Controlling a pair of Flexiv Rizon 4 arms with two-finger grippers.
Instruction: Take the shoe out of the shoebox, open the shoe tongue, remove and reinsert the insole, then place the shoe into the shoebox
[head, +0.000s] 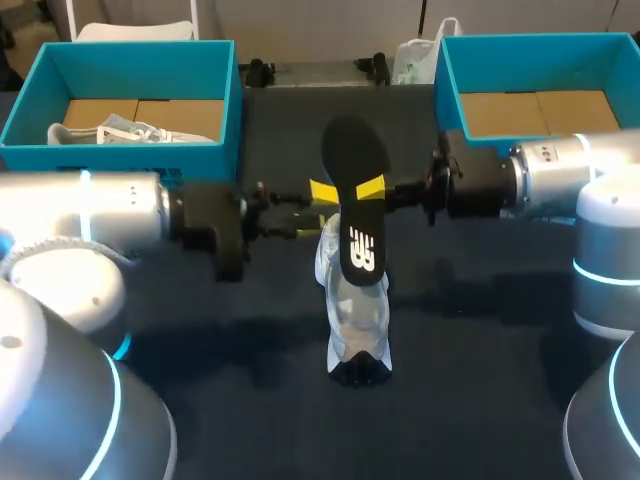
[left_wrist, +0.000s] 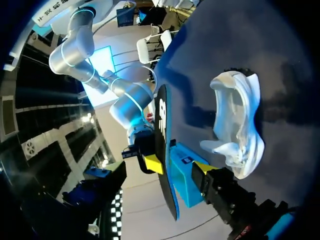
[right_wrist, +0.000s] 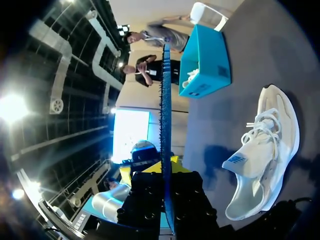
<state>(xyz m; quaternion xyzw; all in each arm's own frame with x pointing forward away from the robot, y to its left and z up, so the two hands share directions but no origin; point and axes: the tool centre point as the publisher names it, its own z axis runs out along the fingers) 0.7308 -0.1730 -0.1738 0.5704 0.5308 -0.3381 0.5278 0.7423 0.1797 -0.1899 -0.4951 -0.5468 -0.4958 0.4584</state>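
A black insole with a white logo is held up in the air over the middle of the table, its flat side facing the head camera. My right gripper is shut on its right edge; in the right wrist view the insole stands edge-on between that gripper's fingers. My left gripper is at the insole's left edge with its fingers spread wide. In its own view the insole runs close by one finger of this open gripper. The white shoe stands on the table below, also seen as the shoe and the shoe.
A teal shoebox at the back left holds another white shoe. A second teal shoebox at the back right shows only its cardboard floor. Dark table surface surrounds the shoe.
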